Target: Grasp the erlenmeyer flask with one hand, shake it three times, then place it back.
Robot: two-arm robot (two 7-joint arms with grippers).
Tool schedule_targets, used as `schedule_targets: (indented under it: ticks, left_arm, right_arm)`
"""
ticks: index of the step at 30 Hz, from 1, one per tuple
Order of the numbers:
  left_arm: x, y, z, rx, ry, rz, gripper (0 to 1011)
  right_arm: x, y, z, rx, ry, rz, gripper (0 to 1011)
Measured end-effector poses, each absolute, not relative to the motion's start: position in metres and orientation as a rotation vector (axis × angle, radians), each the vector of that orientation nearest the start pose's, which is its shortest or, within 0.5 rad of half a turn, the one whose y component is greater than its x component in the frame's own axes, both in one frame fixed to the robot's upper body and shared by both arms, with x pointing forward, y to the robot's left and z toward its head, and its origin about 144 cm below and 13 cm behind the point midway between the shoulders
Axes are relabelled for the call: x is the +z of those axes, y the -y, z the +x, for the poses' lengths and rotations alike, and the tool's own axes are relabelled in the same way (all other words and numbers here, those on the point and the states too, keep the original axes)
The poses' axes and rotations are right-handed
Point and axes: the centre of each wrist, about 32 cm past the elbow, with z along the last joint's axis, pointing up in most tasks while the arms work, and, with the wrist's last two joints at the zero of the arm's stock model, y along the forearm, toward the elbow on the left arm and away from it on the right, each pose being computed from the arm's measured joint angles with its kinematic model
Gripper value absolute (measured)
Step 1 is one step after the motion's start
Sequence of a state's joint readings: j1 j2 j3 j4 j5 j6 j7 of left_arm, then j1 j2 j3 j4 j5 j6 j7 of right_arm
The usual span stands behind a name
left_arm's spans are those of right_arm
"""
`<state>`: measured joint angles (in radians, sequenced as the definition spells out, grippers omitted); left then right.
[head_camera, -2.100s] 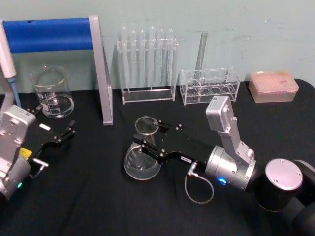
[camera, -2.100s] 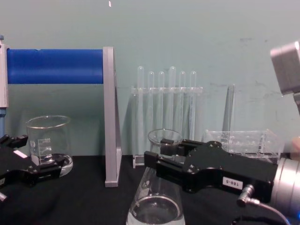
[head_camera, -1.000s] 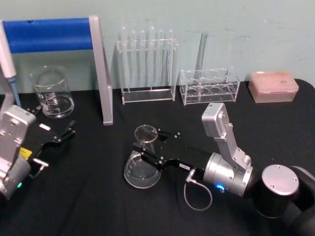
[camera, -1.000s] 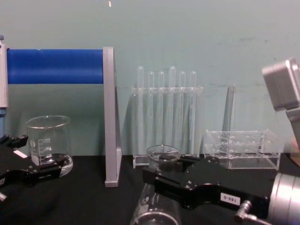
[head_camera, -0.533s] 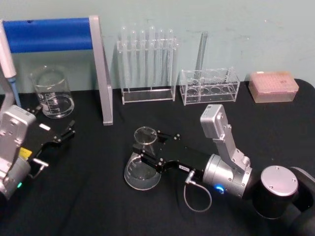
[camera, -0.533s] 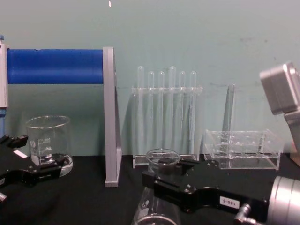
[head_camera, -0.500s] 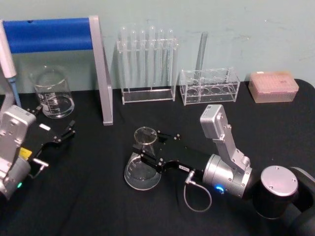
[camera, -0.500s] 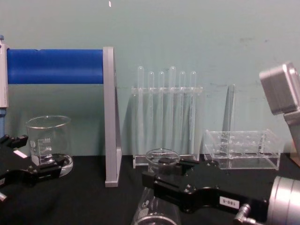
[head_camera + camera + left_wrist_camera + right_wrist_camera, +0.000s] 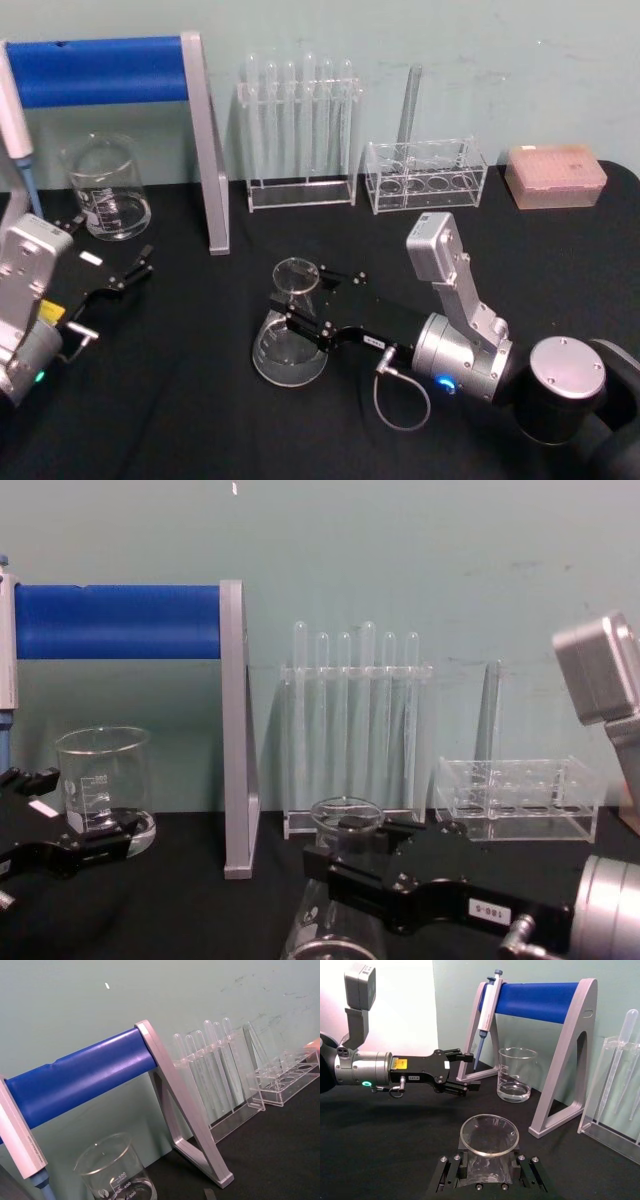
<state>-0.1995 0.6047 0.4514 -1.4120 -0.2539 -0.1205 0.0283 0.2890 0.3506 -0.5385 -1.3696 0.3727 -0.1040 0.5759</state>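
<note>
The erlenmeyer flask (image 9: pixel 288 340) stands upright on the black table, left of centre, its wide base down and a little clear liquid in it. My right gripper (image 9: pixel 303 293) reaches in from the right and is shut on the flask's neck just under the flared rim (image 9: pixel 489 1135). In the right wrist view the two fingers (image 9: pixel 451 1172) press on either side of the neck. The chest view shows the flask (image 9: pixel 345 815) low in the middle, held by the right gripper (image 9: pixel 335 845). My left gripper (image 9: pixel 108 250) rests open at the left, near the beaker, holding nothing; the left gripper (image 9: pixel 469 1071) also shows in the right wrist view.
A glass beaker (image 9: pixel 105 190) stands at the back left under a blue-barred pipette stand (image 9: pixel 100 68) holding a pipette (image 9: pixel 15 120). Behind the flask are a test tube rack (image 9: pixel 298 130), a clear plastic rack (image 9: pixel 425 175) and a pink tip box (image 9: pixel 555 175).
Since two seconds ago my right gripper has come down with the flask, whose base now rests on the table. Over the last half second nothing moved.
</note>
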Motion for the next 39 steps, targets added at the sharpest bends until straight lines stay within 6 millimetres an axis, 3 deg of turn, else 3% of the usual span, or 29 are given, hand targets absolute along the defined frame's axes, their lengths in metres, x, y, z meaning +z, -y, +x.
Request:
schedule_targets:
  ticks: [8,11,19,28,39]
  left_arm:
    - [1.14,-0.31,0.489,1.248,0.285,0.304,1001]
    - [1.14,-0.31,0.489,1.248,0.285,0.304,1001]
    - [1.14,-0.31,0.489,1.248,0.285,0.305,1001]
    - [1.14,-0.31,0.489,1.248,0.285,0.305,1001]
    - [1.14,-0.31,0.489,1.248,0.285,0.305,1001]
  right_arm:
    - [1.14,0.198,0.508,-0.57,0.047,-0.056,670]
    - [1.141,0.198,0.508,-0.57,0.047,-0.055,807]
    - [1.141,0.198,0.508,-0.57,0.047,-0.055,1002]
    - [1.141,0.199,0.508,-0.568,0.045,-0.053,1000]
    - [1.147,0.23,0.495,-0.521,0.03,-0.07,1000]
